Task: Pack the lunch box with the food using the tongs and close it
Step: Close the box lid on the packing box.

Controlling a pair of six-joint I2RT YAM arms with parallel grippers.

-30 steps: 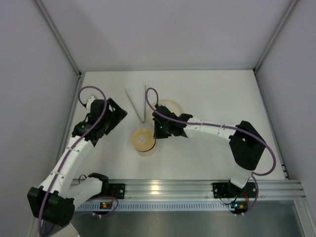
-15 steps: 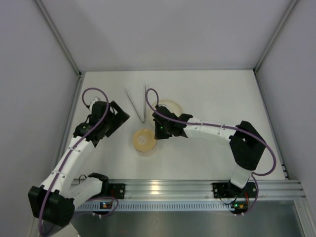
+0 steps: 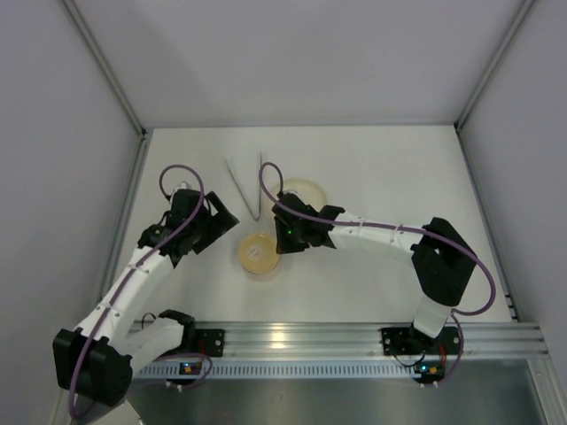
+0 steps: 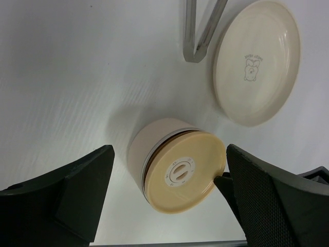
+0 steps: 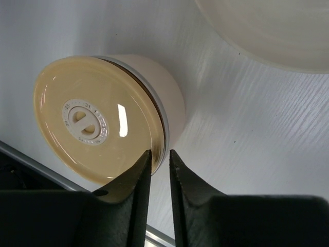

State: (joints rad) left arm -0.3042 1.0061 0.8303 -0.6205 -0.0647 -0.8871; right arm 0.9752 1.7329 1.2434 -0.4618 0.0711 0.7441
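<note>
The lunch box (image 3: pixel 259 253) stands in the middle of the table, a small round pot with a flat tan lid (image 4: pixel 181 172) on top. My right gripper (image 5: pixel 159 153) is at its right side. Its jaws are a narrow gap apart, one fingertip over the lid (image 5: pixel 95 116), the other outside the rim. My left gripper (image 4: pixel 169 154) is wide open just left of the lunch box (image 4: pixel 154 149), which sits ahead between its fingers, untouched. The tongs (image 3: pixel 249 188) lie in a V behind it. The food is out of view.
A cream plate (image 3: pixel 301 194) lies behind and right of the lunch box, next to the tongs' joined end (image 4: pixel 194 49); it looks bare in the left wrist view (image 4: pixel 257 62). An aluminium rail (image 3: pixel 292 338) runs along the near edge. White walls enclose the table.
My left gripper has moved right and nearer, toward the lunch box. My right gripper's jaws, shut on the lid's rim before, have parted slightly.
</note>
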